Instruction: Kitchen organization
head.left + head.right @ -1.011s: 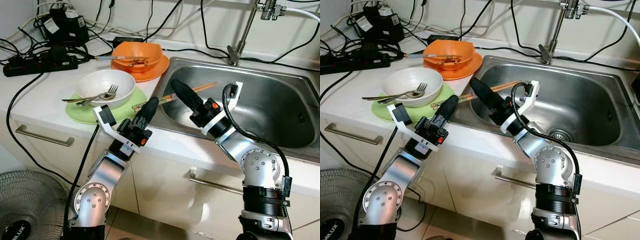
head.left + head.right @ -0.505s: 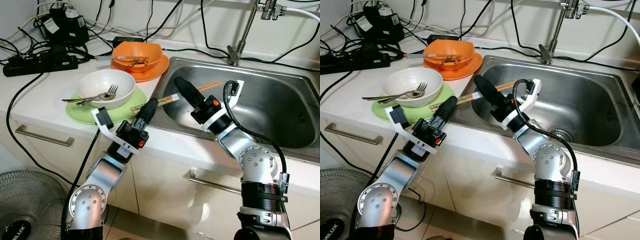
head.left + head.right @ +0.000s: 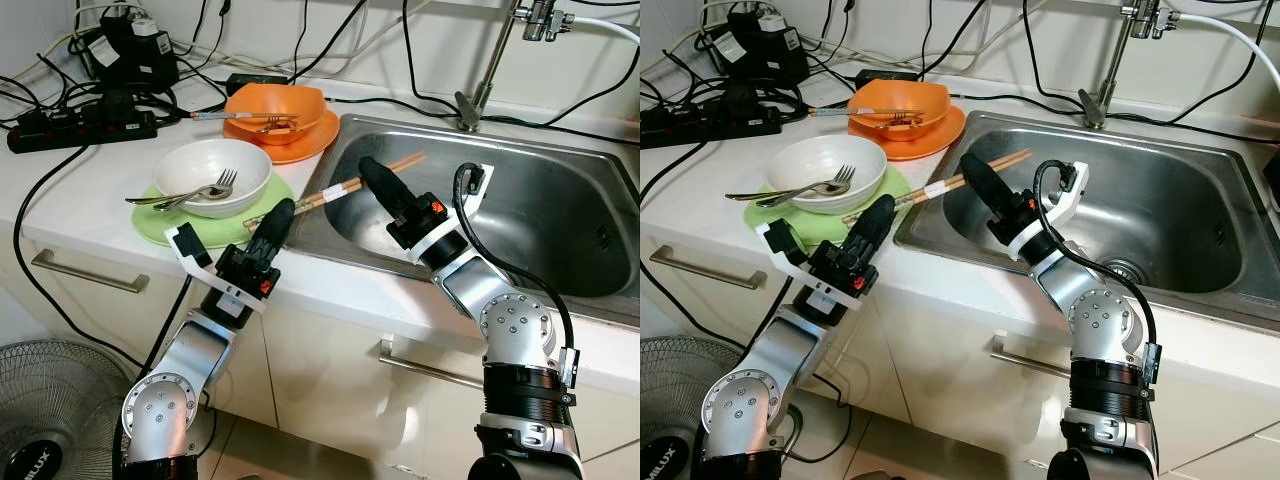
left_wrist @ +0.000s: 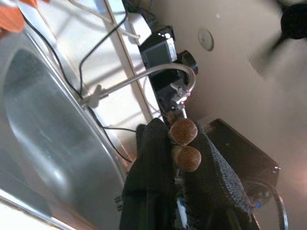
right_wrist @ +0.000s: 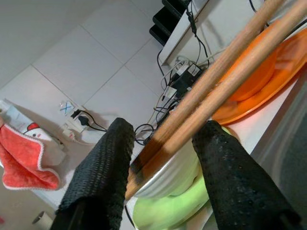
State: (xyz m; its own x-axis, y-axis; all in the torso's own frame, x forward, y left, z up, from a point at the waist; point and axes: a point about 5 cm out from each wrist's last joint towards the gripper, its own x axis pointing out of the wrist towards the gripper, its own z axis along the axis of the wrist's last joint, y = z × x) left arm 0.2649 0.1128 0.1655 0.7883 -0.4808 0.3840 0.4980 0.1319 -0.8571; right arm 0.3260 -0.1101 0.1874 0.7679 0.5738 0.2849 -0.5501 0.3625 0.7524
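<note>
The chopsticks (image 3: 345, 186) are the thing to watch: a wooden pair lying slantwise across the near-left corner of the sink (image 3: 560, 225), one end out over the basin, the other reaching back toward the green plate (image 3: 180, 226) on the desk (image 3: 80, 200). A second ago they lay in much the same place across the sink's left rim; now the basin end has swung slightly toward the back of the sink. The left hand (image 3: 274, 222), just outside the sink's left rim, is pinching the plate end of the pair, and its wrist view shows the two round stick ends caught between its fingers (image 4: 153, 158). The right hand (image 3: 375, 180), inside the sink, has its fingers spread with the sticks running between them, apparently not yet pressed. The left hand has drawn back from the sink, while the right has reached farther along the sticks. To my eye this is a handover, so the sticks can go into the sink or be tidied with the white bowl (image 3: 212, 172) and orange bowl (image 3: 275, 103) behind.
</note>
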